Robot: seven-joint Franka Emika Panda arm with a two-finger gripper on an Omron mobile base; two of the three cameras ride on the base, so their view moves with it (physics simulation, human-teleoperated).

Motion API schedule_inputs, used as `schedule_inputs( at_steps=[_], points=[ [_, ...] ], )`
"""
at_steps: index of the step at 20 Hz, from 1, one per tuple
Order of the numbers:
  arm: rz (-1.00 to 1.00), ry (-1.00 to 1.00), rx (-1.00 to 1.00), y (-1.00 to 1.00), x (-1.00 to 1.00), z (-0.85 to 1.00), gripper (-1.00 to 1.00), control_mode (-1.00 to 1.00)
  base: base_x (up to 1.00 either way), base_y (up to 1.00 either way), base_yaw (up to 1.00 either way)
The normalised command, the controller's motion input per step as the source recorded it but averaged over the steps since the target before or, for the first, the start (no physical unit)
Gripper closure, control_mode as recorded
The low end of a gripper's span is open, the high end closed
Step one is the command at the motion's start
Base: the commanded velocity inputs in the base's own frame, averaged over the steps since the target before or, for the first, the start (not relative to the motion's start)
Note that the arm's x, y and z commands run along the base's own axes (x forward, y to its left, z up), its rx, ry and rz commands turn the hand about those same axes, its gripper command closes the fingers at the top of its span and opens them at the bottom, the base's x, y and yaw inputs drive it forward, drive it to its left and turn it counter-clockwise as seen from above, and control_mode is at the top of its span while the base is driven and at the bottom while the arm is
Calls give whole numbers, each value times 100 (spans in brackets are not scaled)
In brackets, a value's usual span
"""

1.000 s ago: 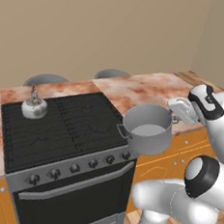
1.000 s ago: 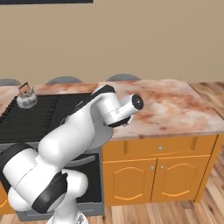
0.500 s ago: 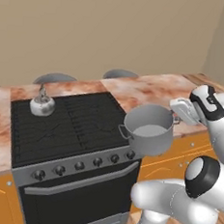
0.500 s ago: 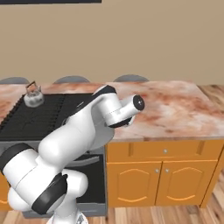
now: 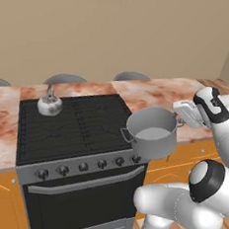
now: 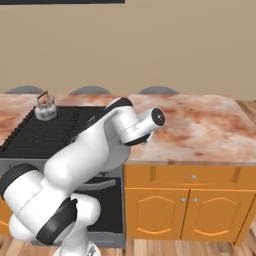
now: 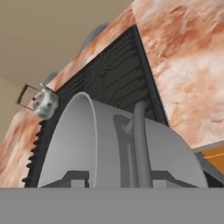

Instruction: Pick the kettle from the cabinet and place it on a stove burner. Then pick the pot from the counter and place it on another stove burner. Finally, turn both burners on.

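Here the gripper [image 5: 181,121] is closed on the right side handle of the pot [image 5: 152,132], its jaws part-way apart with the loop between them. In the hand view the two dark fingertips [image 7: 75,177] rise on either side of that handle, and the pot's grey wall curves away behind them. The pot hangs in the air, upright, at the front right corner of the stove [image 5: 80,133], over the edge where the black top meets the counter [image 5: 163,94]. Its left handle points toward the grates; its open mouth shows a pale grey inside.

Beyond the pot lie the black burners [image 5: 101,120] with their grid grates, bare on the right side of the range. The kettle [image 5: 49,104] stands upright on the back left burner, well apart from the pot, its tall loop handle raised. In the right base view the kettle [image 6: 45,110] sits at the far left corner of the range, and the white arm crosses in front of the stove. In the hand view the kettle [image 7: 43,104] appears at the left.

A row of round knobs [image 5: 84,167] runs along the steel strip below the grates. The marbled counter extends on both sides of the range, with orange fronts [image 6: 190,205] beneath it. Three grey stool tops [image 6: 157,91] show behind the counter, against the tan wall.
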Motion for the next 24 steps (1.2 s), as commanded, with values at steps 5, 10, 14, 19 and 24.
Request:
schedule_inputs(
  at_steps=[5,10,14,19,24],
  points=[
    [0,0,0,0,0,0,100,100,-26,-54,8],
    [0,0,0,0,0,0,100,100,-10,-35,9],
    [0,0,0,0,0,0,100,100,0,-5,19],
    [0,0,0,0,0,0,100,100,0,-2,23],
    [0,0,0,0,0,0,100,100,-2,-28,19]
  ],
)
